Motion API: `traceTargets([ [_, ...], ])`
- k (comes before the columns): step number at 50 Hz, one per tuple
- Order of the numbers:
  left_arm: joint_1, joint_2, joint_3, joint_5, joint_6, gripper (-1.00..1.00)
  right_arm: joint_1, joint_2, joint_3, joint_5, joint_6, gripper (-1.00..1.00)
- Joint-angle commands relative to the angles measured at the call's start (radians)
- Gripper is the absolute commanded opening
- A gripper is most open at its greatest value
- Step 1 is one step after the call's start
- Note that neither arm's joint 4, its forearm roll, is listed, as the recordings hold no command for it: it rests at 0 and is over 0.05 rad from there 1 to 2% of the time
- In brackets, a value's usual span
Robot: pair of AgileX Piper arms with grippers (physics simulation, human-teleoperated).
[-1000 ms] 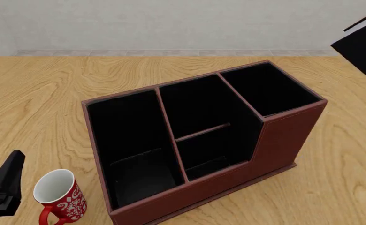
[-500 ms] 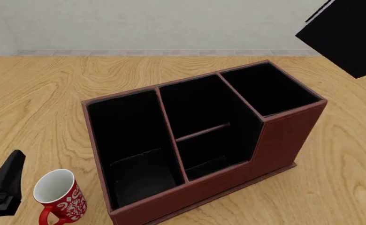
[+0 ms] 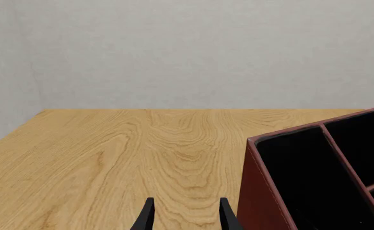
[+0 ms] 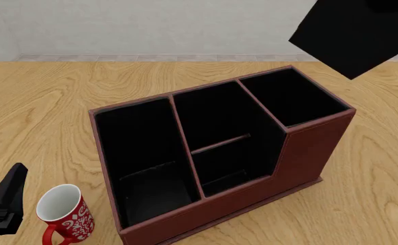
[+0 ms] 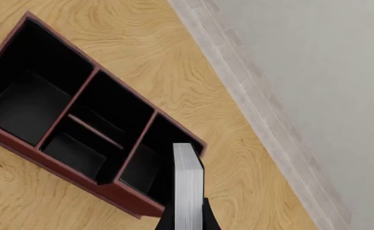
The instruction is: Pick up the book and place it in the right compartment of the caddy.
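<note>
Right gripper [image 5: 188, 221] pinches the book [image 5: 188, 184], held high over the caddy [image 4: 308, 148], near its right compartment [image 4: 291, 97]. Left gripper [image 3: 184, 215] spread, idle by mug [image 4: 66, 210]. Advice: square book to the slot, centre, lower slowly.

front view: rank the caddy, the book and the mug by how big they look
1. The caddy, largest by far.
2. The book, a big black slab cut off by the frame's upper right; it is held up nearer the camera, so its look may overstate its size.
3. The mug, smallest.
</note>
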Motion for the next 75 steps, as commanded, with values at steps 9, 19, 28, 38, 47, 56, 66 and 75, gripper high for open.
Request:
traceTargets([
  [9,0.0,0.001,0.001,-0.002,0.0,1.0,0.015,0.079,0.006,-0.037,0.03,-1.0],
  [19,0.0,0.002,0.002,-0.004,0.0,1.0,0.008,0.109,0.045,-0.085,0.029,-1.0],
  [28,0.001,-0.002,-0.002,0.004,0.0,1.0,-0.002,0.125,0.072,-0.116,0.03,-1.0],
  [38,0.001,0.004,0.001,-0.005,0.0,1.0,-0.007,0.127,0.09,-0.13,0.033,-1.0],
  [47,0.001,-0.002,-0.001,0.004,0.0,1.0,-0.006,0.132,0.105,-0.141,0.037,-1.0],
  [56,0.0,-0.007,-0.001,0.007,0.0,1.0,-0.01,0.14,0.124,-0.158,0.04,-1.0],
  [66,0.001,-0.004,0.002,0.002,0.001,1.0,-0.017,0.142,0.164,-0.187,0.037,-1.0],
  [75,0.0,-0.006,0.002,0.003,0.001,1.0,-0.006,0.158,0.197,-0.217,0.058,-1.0],
])
